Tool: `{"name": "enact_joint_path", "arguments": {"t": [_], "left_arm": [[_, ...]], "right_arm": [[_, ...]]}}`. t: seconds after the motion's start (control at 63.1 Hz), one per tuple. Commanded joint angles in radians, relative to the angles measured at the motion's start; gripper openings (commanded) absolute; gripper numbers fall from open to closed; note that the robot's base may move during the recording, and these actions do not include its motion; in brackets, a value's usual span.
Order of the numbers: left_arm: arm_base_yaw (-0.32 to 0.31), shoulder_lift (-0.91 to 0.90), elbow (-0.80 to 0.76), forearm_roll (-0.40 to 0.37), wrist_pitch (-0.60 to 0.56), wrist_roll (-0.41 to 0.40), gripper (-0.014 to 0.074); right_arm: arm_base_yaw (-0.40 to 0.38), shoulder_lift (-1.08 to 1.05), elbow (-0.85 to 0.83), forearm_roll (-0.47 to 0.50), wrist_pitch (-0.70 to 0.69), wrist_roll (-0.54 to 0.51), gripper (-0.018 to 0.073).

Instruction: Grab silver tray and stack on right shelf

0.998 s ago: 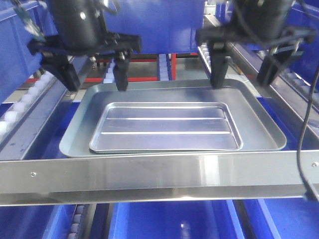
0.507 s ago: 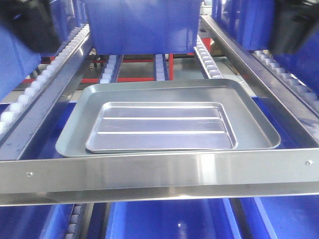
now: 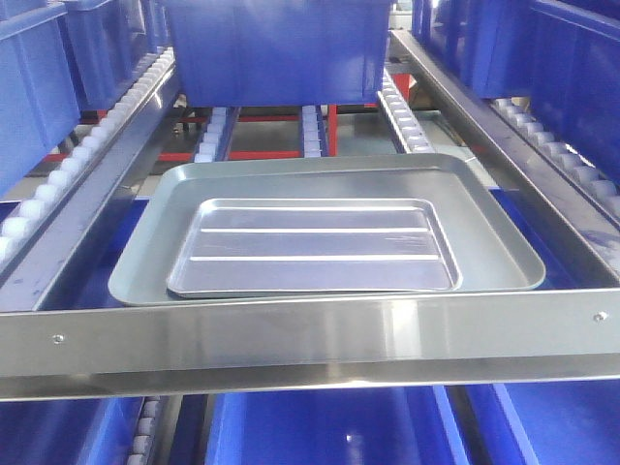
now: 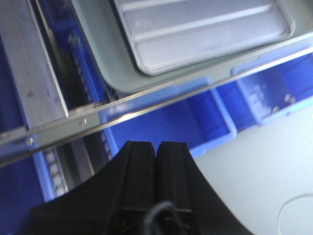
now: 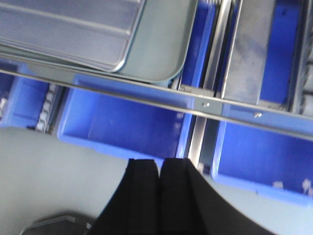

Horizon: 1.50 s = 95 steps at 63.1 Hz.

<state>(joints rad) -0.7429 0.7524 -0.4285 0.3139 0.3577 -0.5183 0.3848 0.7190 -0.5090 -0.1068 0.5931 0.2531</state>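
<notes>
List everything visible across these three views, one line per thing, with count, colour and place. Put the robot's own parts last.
silver tray: one, shiny silver, lying inside the larger tray on the shelf.
larger grey tray: one, dull grey, on the roller lanes behind the front bar.
right shelf front bar: one, polished steel, running across the front of the rack.
white rollers: several rows, white, along the sloping lanes beside and behind the trays.
blue bins: several, blue, one behind the trays, others at the sides and on the level below.
floor: pale grey, in front of the rack.
left gripper: one, black, jaws together, back from the rack.
right gripper: one, black, jaws together, back from the rack.
</notes>
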Motion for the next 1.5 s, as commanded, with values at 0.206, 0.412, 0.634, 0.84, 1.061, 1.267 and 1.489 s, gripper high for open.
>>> {"name": "enact_joint_path", "arguments": {"t": [0.206,0.412,0.634,0.84,1.061,1.267,1.489], "left_arm": [[-0.008,-0.370,-0.033,0.014,-0.076,-0.005,-0.0093],[-0.008,-0.591,-0.062,0.001,-0.072,-0.005,-0.0093],[-0.008,-0.609,-0.062,-0.013,-0.055,-0.005,-0.0093],[-0.008,-0.609,-0.062,-0.013,-0.055,-0.005,-0.0093],[-0.008,-0.609,-0.062,-0.013,-0.055,-0.005,-0.0093],[0.000,-0.622,-0.047,-0.344,-0.025,0.478,-0.0093],[0.176,-0.679,0.057,-0.341,-0.078,0.518,-0.0093]], "right_arm": [[-0.002,-0.503,-0.024,-0.018,-0.060,-0.054,0.0057],[-0.002,-0.724,-0.026,-0.018,-0.061,-0.054,0.0057],[-0.002,-0.733,-0.015,-0.018,-0.062,-0.054,0.0057],[-0.002,-0.733,-0.009,-0.018,-0.058,-0.054,0.0057],[-0.002,-0.733,-0.009,-0.018,-0.058,-0.054,0.0057],[-0.002,-0.733,-0.009,-0.018,-0.058,-0.054,0.0057],[-0.002,-0.733,-0.009,-0.018,-0.058,-0.054,0.0057]]}}
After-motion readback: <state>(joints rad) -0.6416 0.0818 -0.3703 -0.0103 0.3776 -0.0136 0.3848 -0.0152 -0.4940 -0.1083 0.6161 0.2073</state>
